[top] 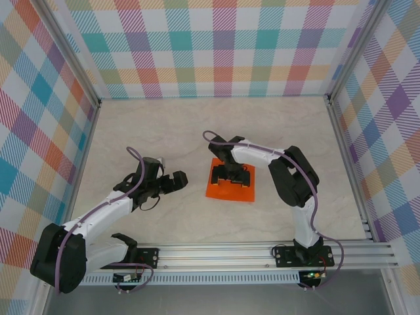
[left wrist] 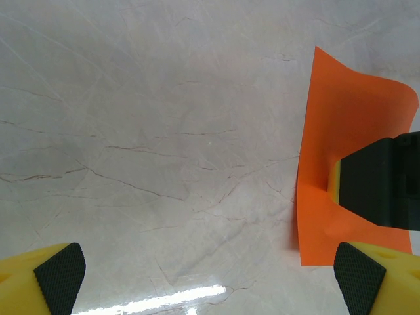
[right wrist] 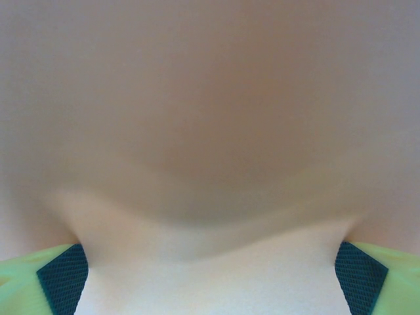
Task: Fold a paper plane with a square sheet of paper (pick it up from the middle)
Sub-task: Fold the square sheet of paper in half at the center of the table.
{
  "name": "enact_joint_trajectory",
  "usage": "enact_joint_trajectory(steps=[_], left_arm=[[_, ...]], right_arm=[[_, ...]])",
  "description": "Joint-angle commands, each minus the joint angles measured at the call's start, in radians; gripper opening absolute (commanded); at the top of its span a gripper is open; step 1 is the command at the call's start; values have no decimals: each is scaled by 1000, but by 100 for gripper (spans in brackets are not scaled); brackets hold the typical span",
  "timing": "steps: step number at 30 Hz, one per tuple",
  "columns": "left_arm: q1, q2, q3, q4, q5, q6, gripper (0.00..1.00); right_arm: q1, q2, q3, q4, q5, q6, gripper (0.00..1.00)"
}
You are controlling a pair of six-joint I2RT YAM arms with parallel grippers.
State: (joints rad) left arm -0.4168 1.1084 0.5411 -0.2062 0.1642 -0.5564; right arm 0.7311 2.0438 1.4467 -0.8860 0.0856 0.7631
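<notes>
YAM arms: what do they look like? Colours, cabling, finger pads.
Both the left arm and right arm have white links, black joint housings and a purple cable looping along them. Left gripper fingers are yellow with black cross-hatched pads; right gripper fingers look yellow-green, with the same dark pads.

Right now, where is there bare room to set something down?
Bare: the far half of the table up to the back wall, and the strip right of the right arm. Crowded: mid-table, where the right gripper sits over the square sheet of paper, the left gripper beside it.
</notes>
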Motion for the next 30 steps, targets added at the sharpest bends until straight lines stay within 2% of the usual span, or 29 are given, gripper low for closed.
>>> enact_joint_trajectory(steps=[1,4,8,11,17,20,28,30], left_arm=[[-4,-15,20,-2,4,17,100],[-2,-19,23,-9,7,19,100],[-3,-27,21,-8,9,15,100],[-4,-34,18,-6,12,11,100],[-4,-40,10,-7,16,7,100],[-4,-42,6,-4,18,5,100],[-4,-55,11,-17,12,7,100],[-3,-56,10,-16,12,7,100]], right_arm=[[17,-4,-45,-11,-28,21,100],[37,-47,-64,-6,-20,13,100],[58,-110,-121,50,-83,-31,100],[72,-114,-145,18,-35,-19,100],[83,-111,-221,72,-54,-3,100],[83,-88,-180,30,-24,3,98],[83,-142,-67,-14,53,-15,95],[82,-144,-44,-14,68,-16,100]])
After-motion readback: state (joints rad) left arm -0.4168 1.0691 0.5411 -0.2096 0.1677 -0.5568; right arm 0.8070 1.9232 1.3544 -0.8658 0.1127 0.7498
